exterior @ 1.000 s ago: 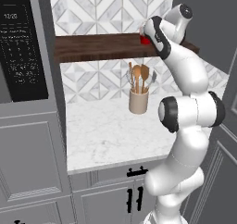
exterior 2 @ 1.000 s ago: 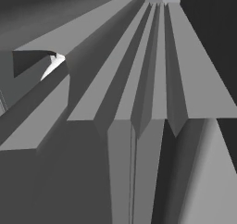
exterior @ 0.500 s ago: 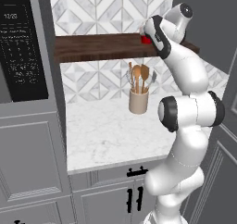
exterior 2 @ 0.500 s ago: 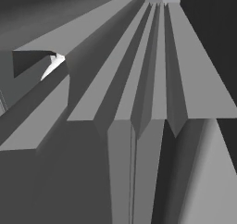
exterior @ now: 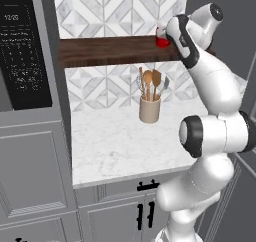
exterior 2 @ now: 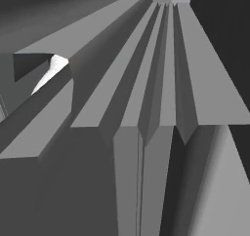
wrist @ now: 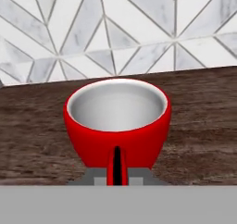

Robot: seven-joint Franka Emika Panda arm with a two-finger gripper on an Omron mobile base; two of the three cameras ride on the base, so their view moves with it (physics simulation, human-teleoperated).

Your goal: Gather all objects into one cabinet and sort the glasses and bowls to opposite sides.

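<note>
A small glossy red cup [wrist: 117, 121] with a white inside stands upright on the dark wooden floating shelf [wrist: 203, 121], its handle turned toward the hand. My gripper [wrist: 116, 179] is shut on the cup's handle, with one grey fingertip on each side of it. In the left base view the red cup [exterior: 161, 40] sits near the shelf's right end, and the gripper [exterior: 166, 36] reaches it from the right with the arm raised high. The cabinet, the bowl and the other glasses are out of view.
Below the wooden shelf [exterior: 110, 51], a beige utensil crock [exterior: 150, 108] stands on the white marble counter [exterior: 110, 146]. A black oven panel [exterior: 25, 51] in a tall grey unit bounds the left. A grey panelled door [exterior 2: 146, 84] is very close to the right base camera.
The jaws have closed on the cup's handle within the last second. The arm has shifted a little and the cup stays about where it was.
</note>
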